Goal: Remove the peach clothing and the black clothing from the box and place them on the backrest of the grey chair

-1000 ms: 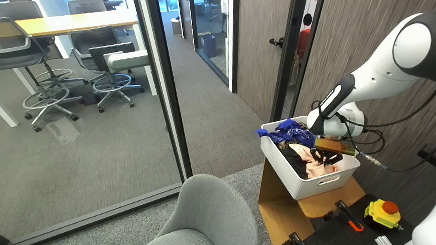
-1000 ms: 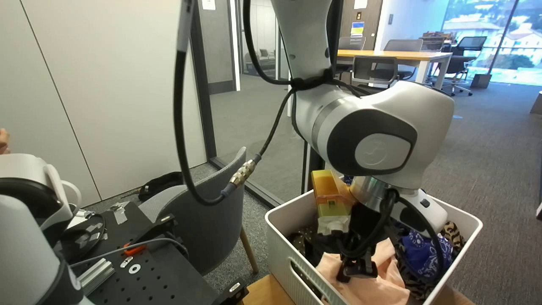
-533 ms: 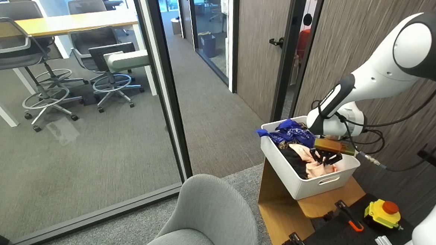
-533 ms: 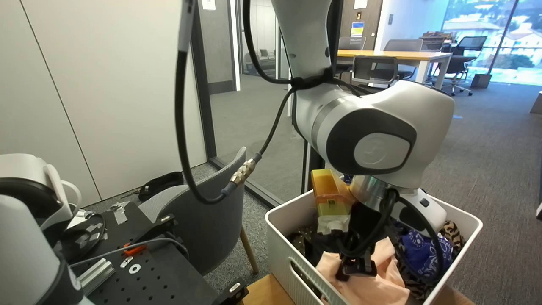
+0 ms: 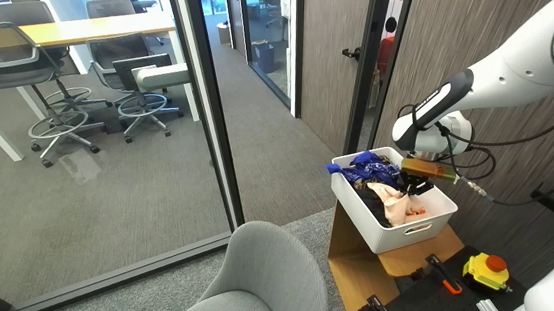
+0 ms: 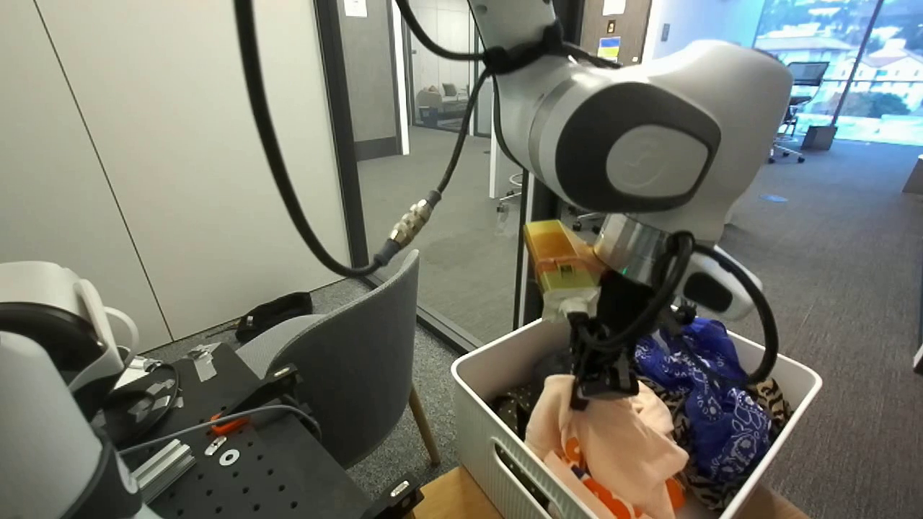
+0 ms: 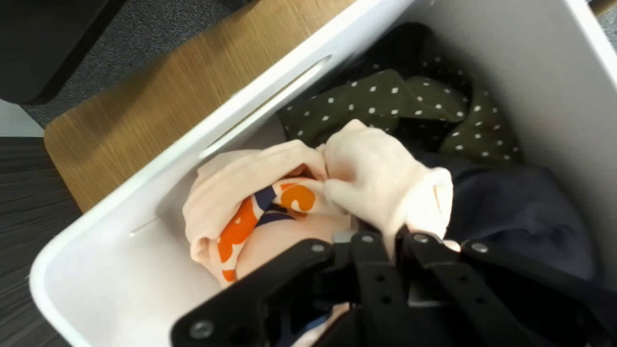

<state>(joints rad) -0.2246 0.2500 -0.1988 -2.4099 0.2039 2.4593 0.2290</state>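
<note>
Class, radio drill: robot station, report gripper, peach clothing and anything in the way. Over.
Gripper shut on peach clothing. Lower folds inside white box. Black clothing beside it. Box wall between it and grey chair.

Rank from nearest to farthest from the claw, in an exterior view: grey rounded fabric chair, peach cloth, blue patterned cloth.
1. Peach cloth, pinched in the claw.
2. Blue cloth, view's right, in the white plastic box.
3. Grey chair, view's left, outside it.
</note>
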